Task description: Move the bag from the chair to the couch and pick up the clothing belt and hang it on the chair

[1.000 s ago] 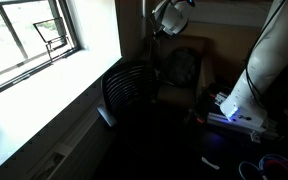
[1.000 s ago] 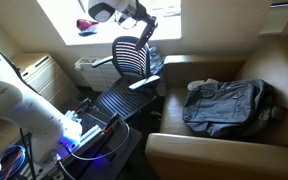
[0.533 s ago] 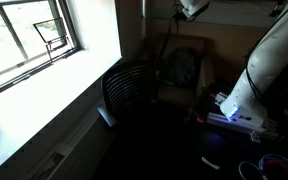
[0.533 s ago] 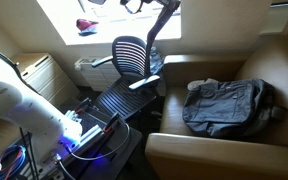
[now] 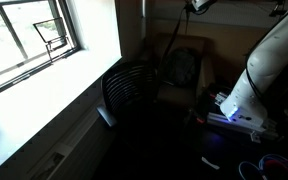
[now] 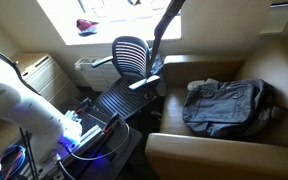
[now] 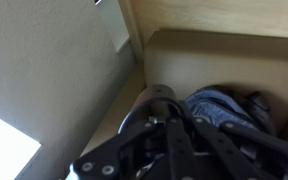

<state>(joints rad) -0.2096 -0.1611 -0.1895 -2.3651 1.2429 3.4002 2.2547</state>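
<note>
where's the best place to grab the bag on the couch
Probably the rumpled, raised edge of the bag on its side toward the window, coming straight down from above. It lies slumped flat on the couch seat, and the padded back and arm wall it in, so a bunched fold is easiest to pinch.

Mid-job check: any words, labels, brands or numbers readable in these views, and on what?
None can be read. The bag, couch, chair and belt show no print; any marking on the lit robot base is too small and blurred to read.
</note>
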